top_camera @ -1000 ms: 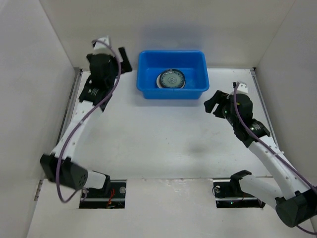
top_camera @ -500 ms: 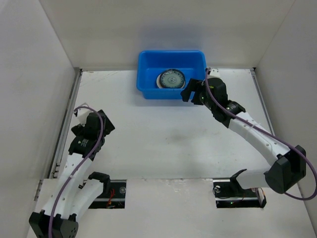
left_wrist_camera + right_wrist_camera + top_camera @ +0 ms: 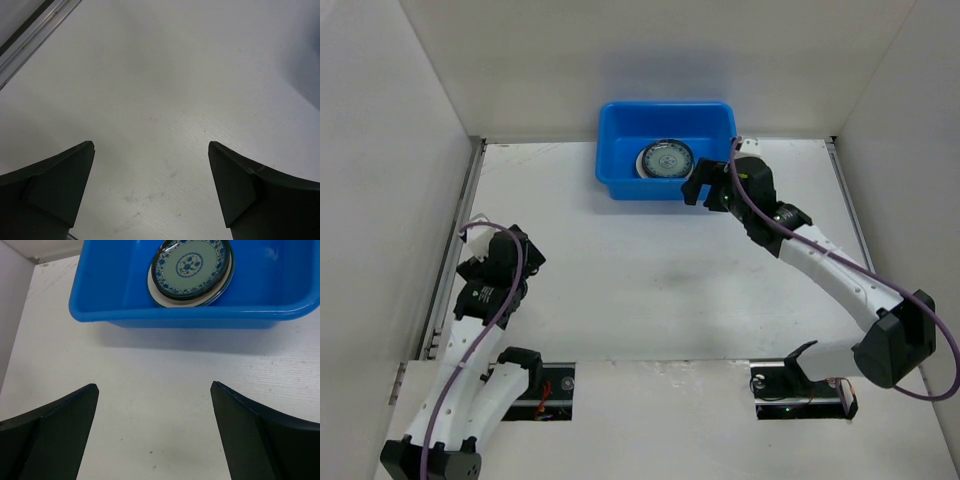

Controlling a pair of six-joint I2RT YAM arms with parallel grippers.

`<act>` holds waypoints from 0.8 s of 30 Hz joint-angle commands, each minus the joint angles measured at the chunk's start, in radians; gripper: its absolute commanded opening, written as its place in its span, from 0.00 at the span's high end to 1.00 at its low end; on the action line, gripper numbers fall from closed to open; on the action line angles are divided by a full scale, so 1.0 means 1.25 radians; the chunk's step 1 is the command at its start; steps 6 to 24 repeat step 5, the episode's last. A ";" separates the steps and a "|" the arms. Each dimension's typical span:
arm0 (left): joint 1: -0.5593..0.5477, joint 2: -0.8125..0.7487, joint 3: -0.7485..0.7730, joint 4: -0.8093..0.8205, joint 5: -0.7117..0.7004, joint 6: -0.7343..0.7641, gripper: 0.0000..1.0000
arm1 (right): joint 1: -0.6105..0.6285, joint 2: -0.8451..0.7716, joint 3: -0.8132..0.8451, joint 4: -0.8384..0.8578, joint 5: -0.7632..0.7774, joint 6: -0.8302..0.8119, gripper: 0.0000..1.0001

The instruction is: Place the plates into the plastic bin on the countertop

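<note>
The blue plastic bin [image 3: 617, 130] stands at the back middle of the white countertop [image 3: 640, 290]. A stack of plates [image 3: 666, 160] lies inside it, with a teal-blue patterned plate [image 3: 191, 262] on top and a white rim showing beneath. In the right wrist view the bin [image 3: 120, 285] fills the top. My right gripper [image 3: 705, 187] hovers open and empty just in front of the bin's front right wall; its jaws [image 3: 152, 385] stand wide over bare countertop. My left gripper [image 3: 518, 247] is open and empty [image 3: 150, 145] well above the countertop at the left.
White walls enclose the countertop on three sides. A metal rail [image 3: 470, 200] runs along the left edge and shows in the left wrist view [image 3: 30, 32]. Both arm bases sit at the near edge.
The left arm has swung from beside the bin back to the near left. The right gripper has moved from the right side to the bin's front wall and edged slightly left.
</note>
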 commanded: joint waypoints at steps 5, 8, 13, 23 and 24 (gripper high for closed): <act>-0.009 -0.010 0.037 0.001 -0.013 -0.024 0.00 | 0.006 -0.038 -0.011 0.034 0.026 -0.017 0.00; -0.009 -0.010 0.037 0.001 -0.013 -0.024 0.00 | 0.006 -0.038 -0.011 0.034 0.026 -0.017 0.00; -0.009 -0.010 0.037 0.001 -0.013 -0.024 0.00 | 0.006 -0.038 -0.011 0.034 0.026 -0.017 0.00; -0.009 -0.010 0.037 0.001 -0.013 -0.024 0.00 | 0.006 -0.038 -0.011 0.034 0.026 -0.017 0.00; -0.009 -0.010 0.037 0.001 -0.013 -0.024 0.00 | 0.006 -0.038 -0.011 0.034 0.026 -0.017 0.00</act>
